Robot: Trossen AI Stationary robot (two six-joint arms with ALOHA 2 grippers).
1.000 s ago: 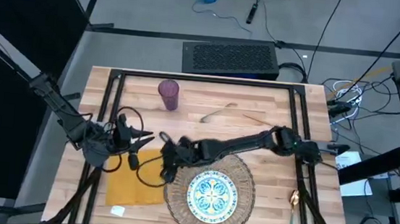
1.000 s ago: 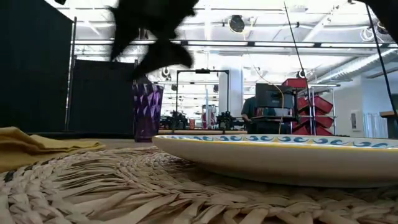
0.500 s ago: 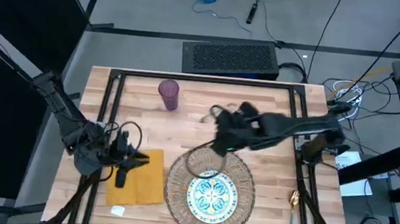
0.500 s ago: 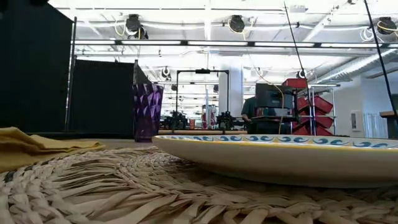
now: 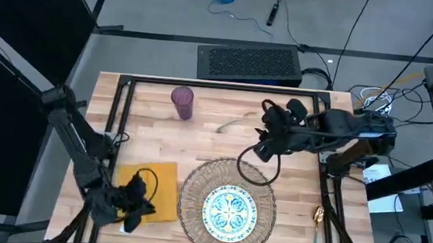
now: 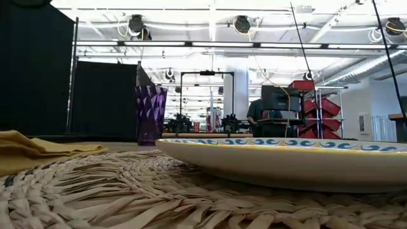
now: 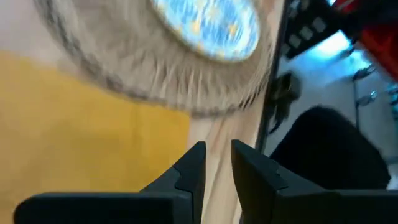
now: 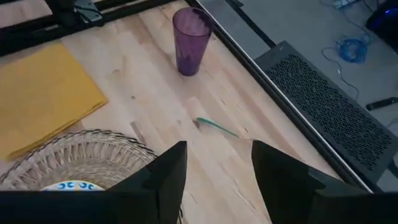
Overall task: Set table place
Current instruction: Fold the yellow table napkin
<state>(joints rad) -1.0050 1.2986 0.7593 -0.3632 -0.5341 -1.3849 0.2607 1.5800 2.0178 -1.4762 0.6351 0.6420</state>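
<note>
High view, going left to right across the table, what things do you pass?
Left gripper → yellow napkin → purple tumbler → patterned plate on the woven mat → right gripper → teal-handled spoon at the table's right edge.

Wooden table (image 5: 288, 202) — straw mat (image 5: 261, 190), yellow napkin (image 5: 166, 181), purple tumbler (image 5: 183, 102) (upright), cutlery (image 5: 236, 124).

No legible text, labels, brands, numbers or signs on the table (image 5: 225, 110), plate (image 5: 229, 211), napkin (image 5: 165, 192), tumbler (image 5: 182, 101), or the room equipment behind.
</note>
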